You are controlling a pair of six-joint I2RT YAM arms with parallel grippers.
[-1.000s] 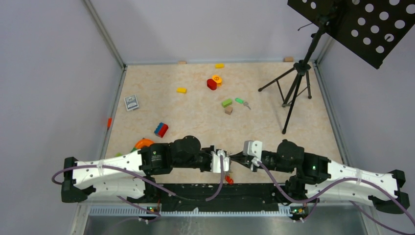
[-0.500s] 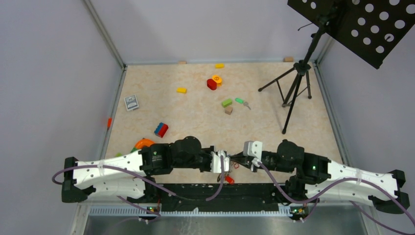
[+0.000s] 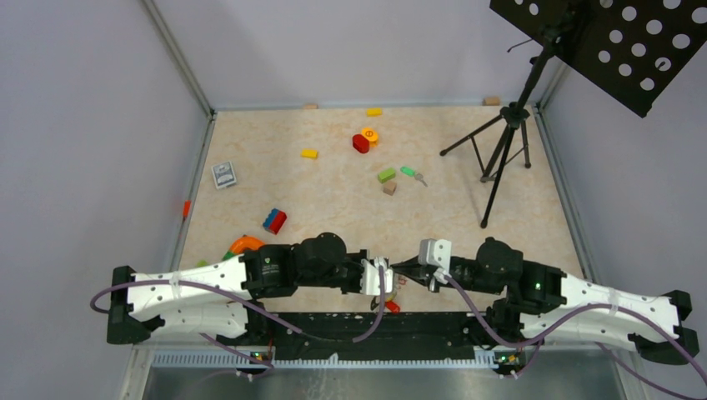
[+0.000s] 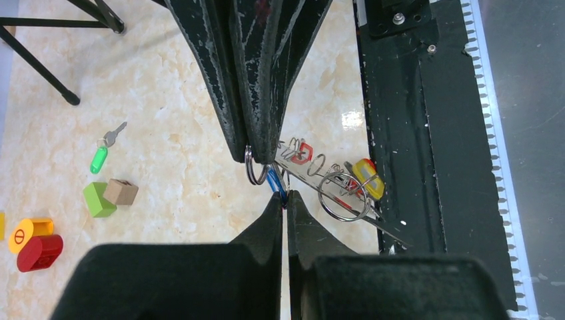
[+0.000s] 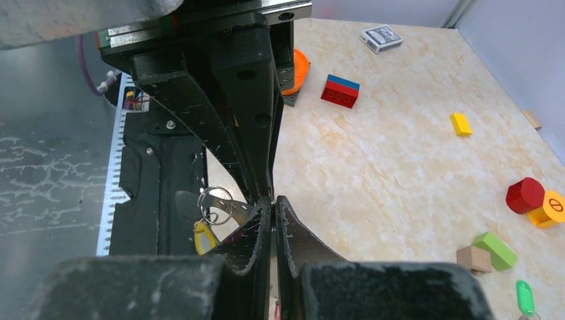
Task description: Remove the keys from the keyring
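My two grippers meet tip to tip high above the table's near edge. The left gripper [image 4: 285, 200] [image 3: 390, 280] is shut on the blue key [image 4: 276, 189], whose thin blue head sticks out of its fingertips. Opposite it, the right gripper [image 5: 273, 200] [image 4: 260, 155] [image 3: 405, 273] is shut on the small metal ring [image 4: 253, 170] of the keyring. The grey strap [image 4: 313, 177] [image 5: 223, 205] trails toward the black base. It carries a red-headed key [image 4: 303, 152], a yellow tag [image 4: 368, 179] [image 5: 202, 238] and a larger ring [image 4: 343, 198].
A lone green-headed key [image 3: 408, 172], green and tan blocks [image 3: 387, 177], a red and yellow piece [image 3: 363, 140], a red-blue brick [image 3: 274, 220], an orange curved piece [image 3: 243, 244] and a card box [image 3: 223, 175] lie on the table. A black tripod [image 3: 500, 146] stands at the right.
The left gripper has closed on the blue key. Both grippers have barely moved, still tip to tip.
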